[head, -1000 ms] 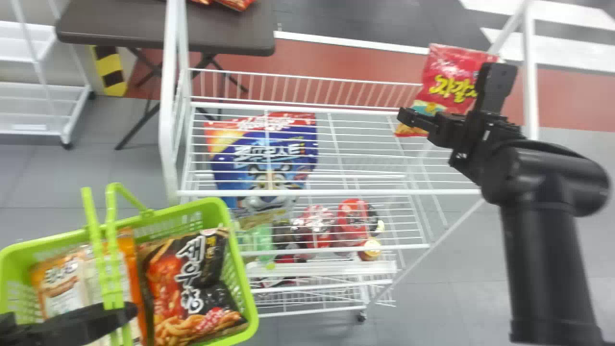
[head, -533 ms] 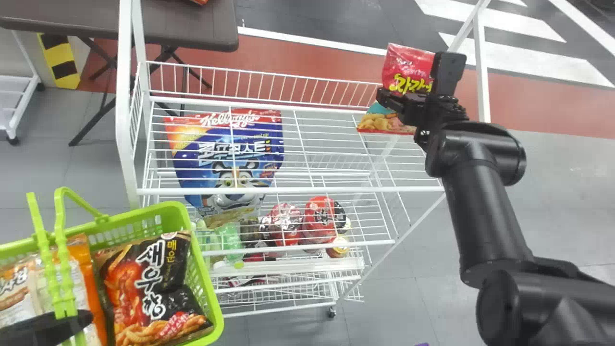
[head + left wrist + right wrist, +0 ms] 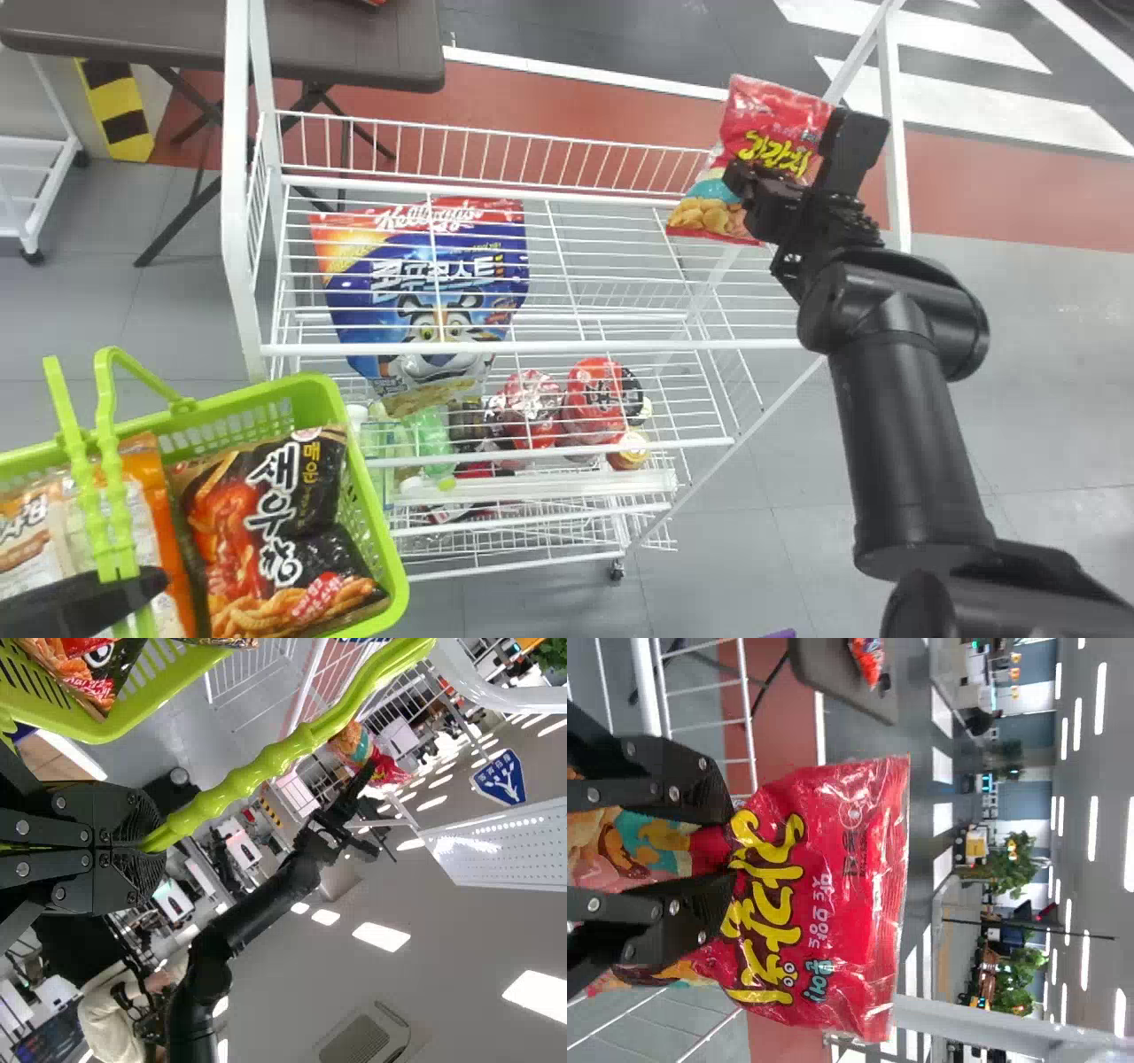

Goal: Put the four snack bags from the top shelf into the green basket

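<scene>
Your left tool (image 3: 146,840) is closed around the handle (image 3: 257,775) of the green basket (image 3: 301,390), presumably so its mouth faces up beside the wire shelf (image 3: 567,346). Your right tool (image 3: 731,849) is narrowed onto the red snack bag (image 3: 833,895), pinching its middle, raised at the shelf's right end, likely to clear it

Op, you've got yellow Korean lettering, "자갈치", on the red snack bag (image 3: 833,904). On the blue cereal bag (image 3: 363,306) you can read "Kellogg's" up top w/ "콘푸로스트" below. In the basket, the black snack bag (image 3: 301,540) has "새우깡" in big white chars. You get only partial txt on the orange-and-white bag (image 3: 35,505) next to it; the blue hanging sign's (image 3: 499,780) white print is too small to read.
</scene>
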